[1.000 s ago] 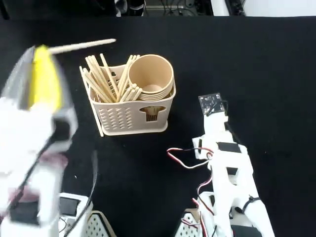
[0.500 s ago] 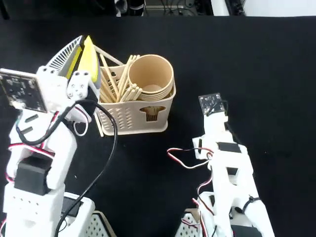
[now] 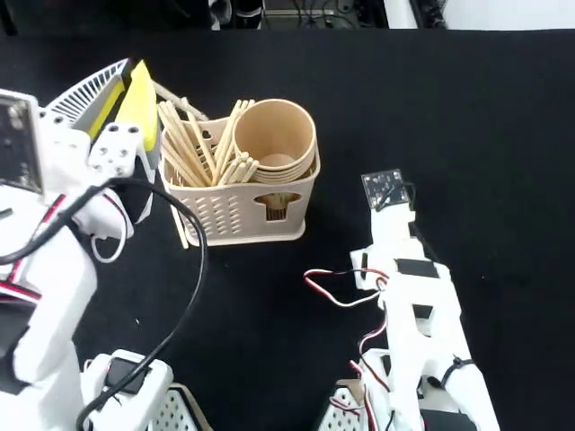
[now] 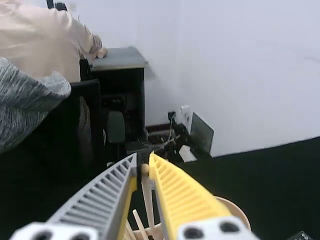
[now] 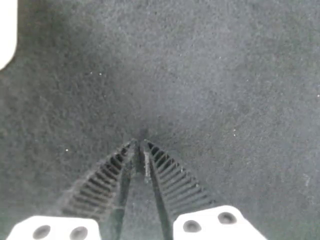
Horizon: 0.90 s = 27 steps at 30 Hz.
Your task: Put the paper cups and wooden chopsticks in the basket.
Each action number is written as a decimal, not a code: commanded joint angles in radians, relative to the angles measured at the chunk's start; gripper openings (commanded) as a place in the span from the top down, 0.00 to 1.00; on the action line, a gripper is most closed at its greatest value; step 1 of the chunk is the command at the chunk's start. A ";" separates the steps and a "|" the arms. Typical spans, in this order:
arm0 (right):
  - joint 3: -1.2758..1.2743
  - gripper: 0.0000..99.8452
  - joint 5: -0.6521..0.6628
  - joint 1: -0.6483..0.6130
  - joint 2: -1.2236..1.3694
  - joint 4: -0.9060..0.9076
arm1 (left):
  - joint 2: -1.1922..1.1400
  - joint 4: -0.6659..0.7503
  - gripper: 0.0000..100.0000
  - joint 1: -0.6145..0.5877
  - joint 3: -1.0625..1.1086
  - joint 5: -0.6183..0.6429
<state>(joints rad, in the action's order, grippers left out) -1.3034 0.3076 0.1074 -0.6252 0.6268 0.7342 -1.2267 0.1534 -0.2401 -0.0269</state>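
In the high view, the white left arm (image 3: pixel 54 260) is standing tall at the left edge of the black cloth-covered tabletop (image 3: pixel 467 117), its wrist tipping forward so that its yellow and grey ribbed fingers (image 3: pixel 139 94) are pointing away over the left rear corner of the beige perforated plastic basket (image 3: pixel 225 211). They are pinching a pale wooden chopstick (image 3: pixel 172 93), whose free end is slanting toward the basket's rim. The basket is sitting on the tabletop between the two arms, nearer the left one, and is holding a fanned bundle of wooden chopsticks (image 3: pixel 193 148) on its left side and a stack of tan paper cups (image 3: pixel 305 144) on its right. One thin wooden stick (image 3: pixel 182 232) is leaning against the basket's outer front-left corner. The white right arm (image 3: pixel 409 269) is lying folded low, well apart from the basket, with its wrist pointing down at the cloth. In the left wrist view, the two fingers (image 4: pixel 175 195) are closing on the held chopstick (image 4: pixel 147 195), with the cup rim (image 4: pixel 235 210) just beyond. In the right wrist view, the dark ribbed fingers (image 5: pixel 170 177) are meeting at their tips, gripping nothing, directly over the tabletop (image 5: pixel 225 75).
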 commanded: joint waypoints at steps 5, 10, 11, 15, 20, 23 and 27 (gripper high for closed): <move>0.007 0.99 0.006 -0.005 -0.004 0.008 | -0.219 -0.034 0.97 0.010 -0.107 -0.008; 0.007 0.99 0.006 -0.005 -0.004 0.008 | -0.265 -0.035 0.97 0.010 -0.110 -0.008; 0.007 0.99 0.006 -0.005 -0.004 0.008 | -0.265 -0.037 0.97 0.010 -0.107 -0.008; 0.007 0.99 0.006 -0.005 -0.004 0.008 | -0.276 -0.043 0.94 0.002 -0.097 -0.011; 0.007 0.99 0.006 -0.005 -0.004 0.008 | -0.267 -0.078 0.79 0.005 -0.076 -0.006; 0.007 0.99 0.006 -0.005 -0.004 0.008 | -0.273 -0.077 0.80 0.002 -0.079 -0.006; 0.007 0.99 0.006 -0.005 -0.004 0.008 | -0.272 -0.077 0.80 -0.008 -0.084 -0.006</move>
<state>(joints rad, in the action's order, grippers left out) -1.3034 0.3076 0.1074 -0.6252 0.6268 0.4565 -1.3019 0.1580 -0.3122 -0.0284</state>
